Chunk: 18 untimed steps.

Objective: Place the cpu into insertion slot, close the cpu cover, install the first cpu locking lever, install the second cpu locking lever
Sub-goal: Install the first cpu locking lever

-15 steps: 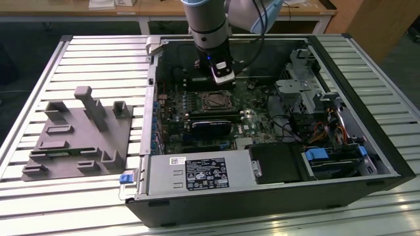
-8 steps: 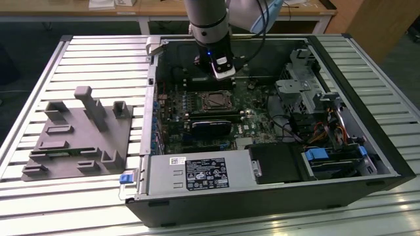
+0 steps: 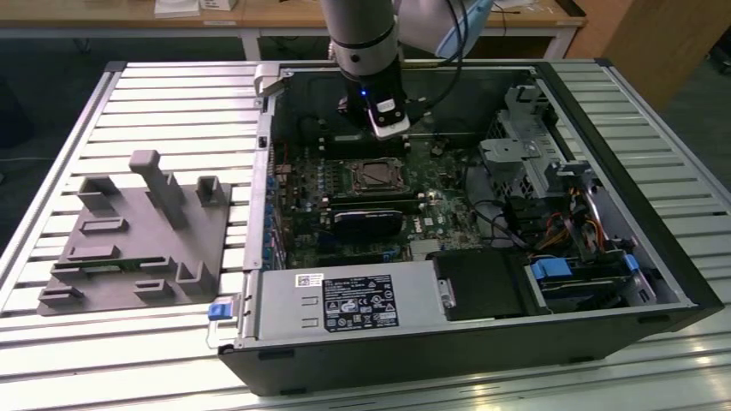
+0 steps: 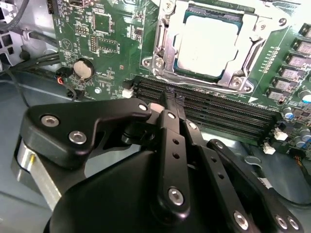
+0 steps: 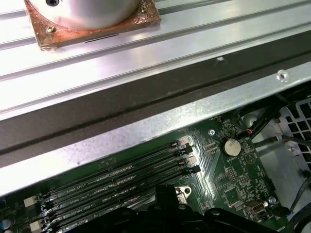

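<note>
In the second wrist view the cpu (image 4: 206,41) lies in the insertion slot (image 4: 170,19), dull silver top up. The cpu cover (image 4: 233,73) lies flat around the chip as a silvery frame, and a thin lever rod (image 4: 156,51) runs along one of its edges. My gripper (image 4: 174,98) hovers over the black memory slots (image 4: 218,111) just beside the socket, apart from it, fingers shut with nothing between them. In the exterior view the gripper (image 3: 389,130) hangs inside the open case just behind the socket (image 3: 376,175).
A coin battery (image 4: 83,69) sits on the green board near the gripper. In the case are a black block (image 3: 365,224), a power supply (image 3: 342,304) and a drive cage (image 3: 537,154). A grey fixture (image 3: 137,240) lies on the table at the exterior view's left.
</note>
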Motion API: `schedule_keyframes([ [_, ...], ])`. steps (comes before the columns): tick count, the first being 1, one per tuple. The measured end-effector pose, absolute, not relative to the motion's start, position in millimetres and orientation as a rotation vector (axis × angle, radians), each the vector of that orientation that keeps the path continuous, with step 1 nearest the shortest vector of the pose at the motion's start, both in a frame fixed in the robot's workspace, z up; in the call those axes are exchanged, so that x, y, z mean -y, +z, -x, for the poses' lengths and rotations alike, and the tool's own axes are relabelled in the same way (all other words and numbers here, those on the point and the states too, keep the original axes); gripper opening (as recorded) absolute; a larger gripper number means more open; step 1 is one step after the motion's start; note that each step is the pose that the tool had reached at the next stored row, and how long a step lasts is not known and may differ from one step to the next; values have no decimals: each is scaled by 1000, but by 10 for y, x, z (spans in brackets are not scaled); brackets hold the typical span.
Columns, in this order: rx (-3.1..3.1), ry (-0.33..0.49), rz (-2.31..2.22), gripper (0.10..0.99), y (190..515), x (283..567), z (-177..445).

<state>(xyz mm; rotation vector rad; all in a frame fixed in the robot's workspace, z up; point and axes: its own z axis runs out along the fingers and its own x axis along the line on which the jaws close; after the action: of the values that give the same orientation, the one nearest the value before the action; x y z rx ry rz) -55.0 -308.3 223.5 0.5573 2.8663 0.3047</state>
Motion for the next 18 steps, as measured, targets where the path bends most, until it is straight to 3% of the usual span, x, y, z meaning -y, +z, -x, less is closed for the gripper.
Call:
schedule_keyframes([
  [9, -2928, 239, -571, 106, 2221, 3084, 528],
  [12, -2947, 181, -573, 106, 2220, 3126, 521],
  [18, -2946, 167, -575, 106, 2220, 3212, 520],
])
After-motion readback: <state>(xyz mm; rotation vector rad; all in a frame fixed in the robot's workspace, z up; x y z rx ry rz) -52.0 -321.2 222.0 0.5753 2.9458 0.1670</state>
